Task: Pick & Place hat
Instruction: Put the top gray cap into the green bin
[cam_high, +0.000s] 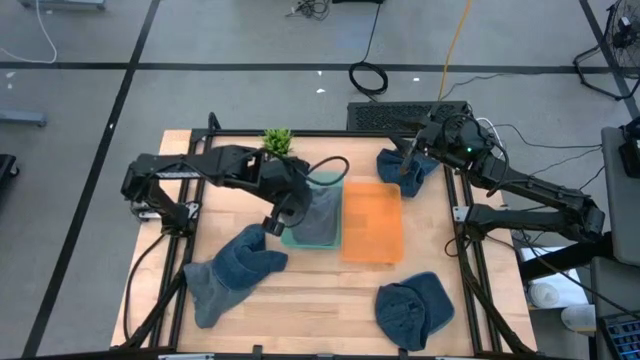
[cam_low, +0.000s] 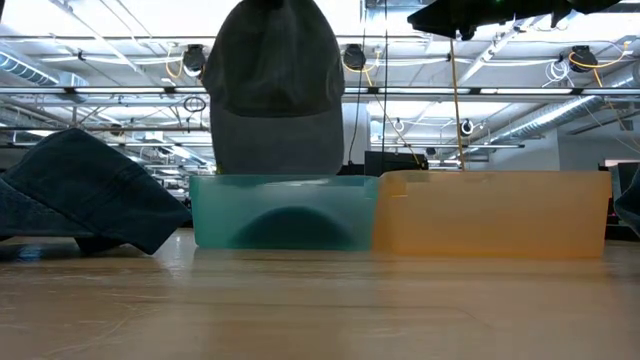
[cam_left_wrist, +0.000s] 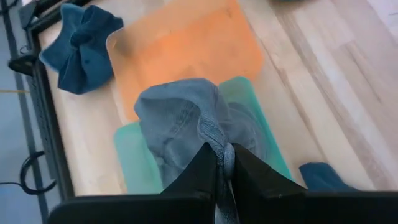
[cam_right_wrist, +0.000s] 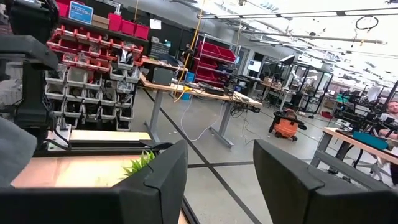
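Observation:
A grey-blue hat (cam_high: 318, 215) hangs over the teal bin (cam_high: 330, 182), held by my left gripper (cam_high: 284, 214), which is shut on it. In the low view the hat (cam_low: 275, 90) hangs upright above the teal bin (cam_low: 285, 212), and its lower end is about at the rim. The orange bin (cam_high: 372, 222) stands right of the teal one. My right gripper (cam_right_wrist: 221, 163) is open and holds nothing; it waits raised near the table's far right corner (cam_high: 410, 172), above a dark blue hat (cam_high: 392, 160). My left gripper pinches a bunched fold of the grey-blue hat (cam_left_wrist: 222, 148) between its two fingers (cam_left_wrist: 202, 168), coming from above. The hat hangs below the fingers, spread out over the teal bin (cam_left_wrist: 134, 155). In the low view its lower end is about at the bin's rim.
Two more dark blue hats lie on the table: one near the left front (cam_high: 235, 270), one near the right front (cam_high: 415, 310). A small green plant (cam_high: 277, 142) stands at the far edge. The black frame rail (cam_high: 470, 260) borders the table.

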